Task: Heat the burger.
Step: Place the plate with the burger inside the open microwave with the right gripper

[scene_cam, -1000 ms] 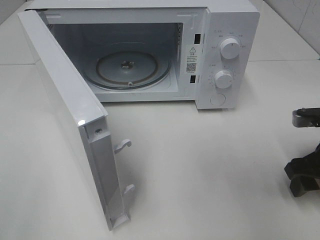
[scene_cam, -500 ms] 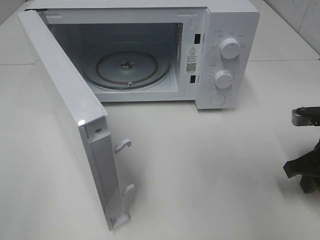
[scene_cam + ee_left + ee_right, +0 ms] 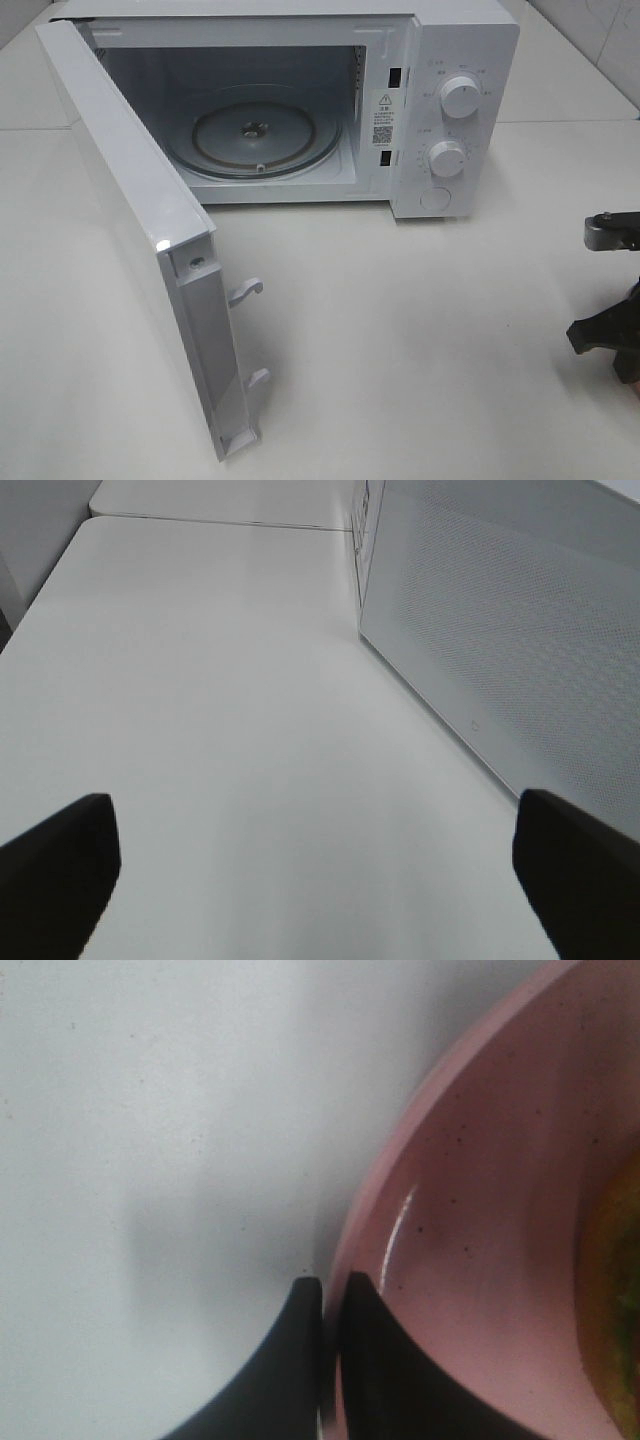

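In the right wrist view only a golden-brown and green edge of the burger [image 3: 612, 1290] shows, sitting on a pink plate [image 3: 480, 1190]. My right gripper [image 3: 332, 1295] is shut on the plate's rim, one finger outside it and one inside. In the exterior high view only part of the right arm [image 3: 606, 335] shows at the right edge; plate and burger lie outside that frame. My left gripper [image 3: 315, 880] stands open over bare table beside the microwave door [image 3: 520, 630], its dark fingertips [image 3: 55, 870] far apart with nothing between them.
The white microwave [image 3: 465, 40] stands at the back with its door [image 3: 130, 220] swung wide open toward the front left. Its glass turntable [image 3: 255, 135] is bare. Two knobs [image 3: 460, 97] sit on its right panel. White table [image 3: 420, 340] spreads in front.
My right gripper's jaws have closed onto the plate rim, and the right arm has stayed almost in place in the exterior view. The left gripper has stayed open and still.
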You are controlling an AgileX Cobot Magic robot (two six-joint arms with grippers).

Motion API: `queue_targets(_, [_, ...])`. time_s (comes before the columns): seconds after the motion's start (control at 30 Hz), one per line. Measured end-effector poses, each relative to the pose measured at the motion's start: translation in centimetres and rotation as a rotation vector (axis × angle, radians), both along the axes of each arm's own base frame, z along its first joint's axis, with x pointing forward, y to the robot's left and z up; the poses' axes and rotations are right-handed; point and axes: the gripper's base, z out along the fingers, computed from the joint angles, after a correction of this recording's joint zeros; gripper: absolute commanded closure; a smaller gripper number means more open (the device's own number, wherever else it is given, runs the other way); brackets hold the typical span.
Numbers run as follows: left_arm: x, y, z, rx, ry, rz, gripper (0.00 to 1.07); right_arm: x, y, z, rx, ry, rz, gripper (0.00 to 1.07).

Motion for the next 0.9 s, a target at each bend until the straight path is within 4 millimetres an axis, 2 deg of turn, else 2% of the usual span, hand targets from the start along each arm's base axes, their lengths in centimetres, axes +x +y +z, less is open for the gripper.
queue_targets(0.37, [0.0,0.0,0.0,0.000,0.000,0.000,0.07,0.2,-0.3,0.0,-0.031,-0.017,-0.009,1.07])
queue_targets(0.67, [0.0,0.0,0.0,0.000,0.000,0.000,0.07,0.1,-1.0,0.1,-0.107,-0.019,-0.081,1.07])
queue_targets(0.9, [0.0,0.0,0.0,0.000,0.000,0.000,0.07,-0.1,-0.3,0.1,-0.139,-0.004,-0.060,1.07])
